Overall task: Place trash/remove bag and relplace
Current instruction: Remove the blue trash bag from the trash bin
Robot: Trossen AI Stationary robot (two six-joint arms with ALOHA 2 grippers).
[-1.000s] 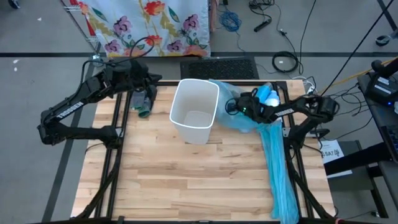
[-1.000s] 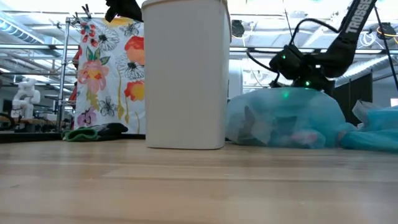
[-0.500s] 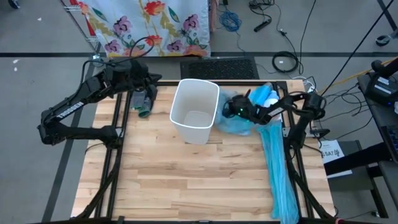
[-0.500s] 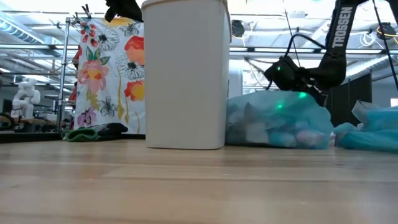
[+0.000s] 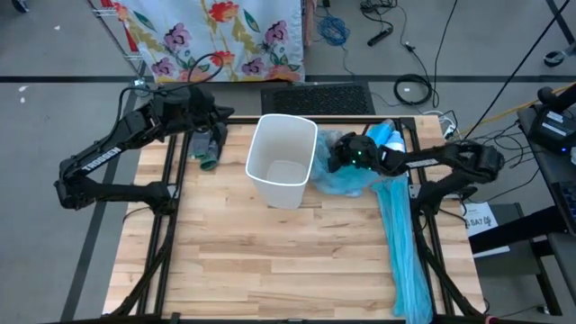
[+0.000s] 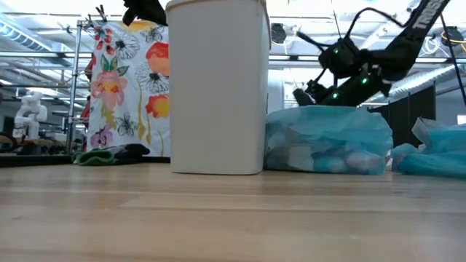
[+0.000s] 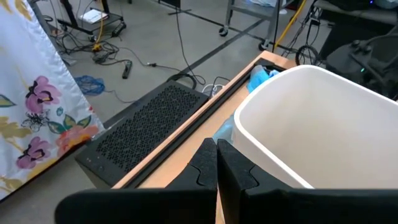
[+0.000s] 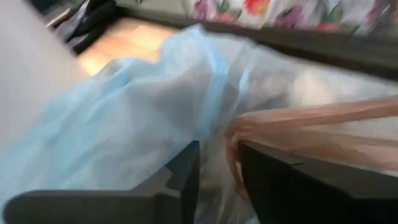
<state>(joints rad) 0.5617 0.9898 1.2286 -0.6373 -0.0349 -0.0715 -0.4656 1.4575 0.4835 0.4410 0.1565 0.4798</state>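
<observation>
- High view: the right gripper [image 5: 335,160] hovers over the filled light-blue plastic bag [image 5: 346,177] beside the white plastic bin [image 5: 284,159]; the trash inside is hidden.
- Low view: pale trash scraps [image 6: 295,156] blur through the bag on the wooden table [image 6: 218,218].
- Left wrist view: the left gripper [image 7: 217,163] is closed, empty, near the bin.
- Right wrist view: fingers slightly parted.
</observation>
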